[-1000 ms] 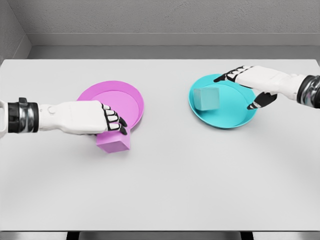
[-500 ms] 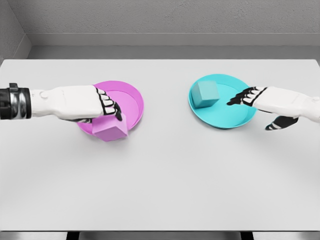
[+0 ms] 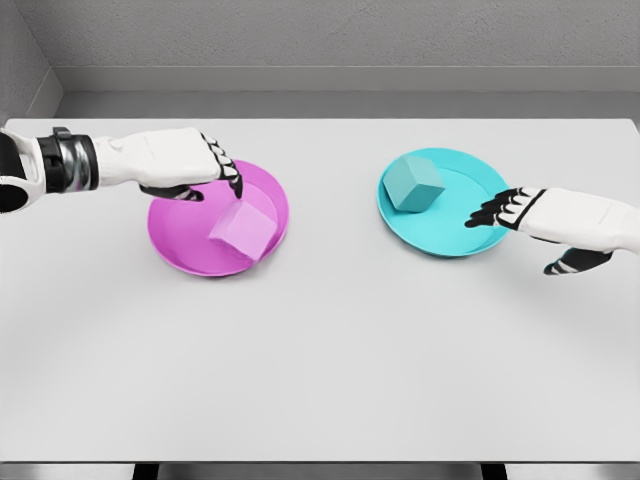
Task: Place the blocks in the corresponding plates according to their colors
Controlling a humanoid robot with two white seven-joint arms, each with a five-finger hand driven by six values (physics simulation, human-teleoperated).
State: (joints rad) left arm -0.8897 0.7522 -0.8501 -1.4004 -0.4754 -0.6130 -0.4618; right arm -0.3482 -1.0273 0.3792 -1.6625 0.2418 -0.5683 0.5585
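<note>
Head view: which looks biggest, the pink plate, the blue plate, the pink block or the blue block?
1. Pink plate and blue plate: about alike, no ranking.
2. Pink block and blue block: about alike too, both far smaller.

The white counter [image 3: 320, 360] carries a magenta plate [image 3: 180, 245] under the left hand [image 3: 185, 160] and a teal plate [image 3: 450, 235] beside the right hand [image 3: 545, 215].

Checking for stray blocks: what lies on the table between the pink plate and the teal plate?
Nothing: in the head view only bare table separates the pink plate from the teal plate.
</note>
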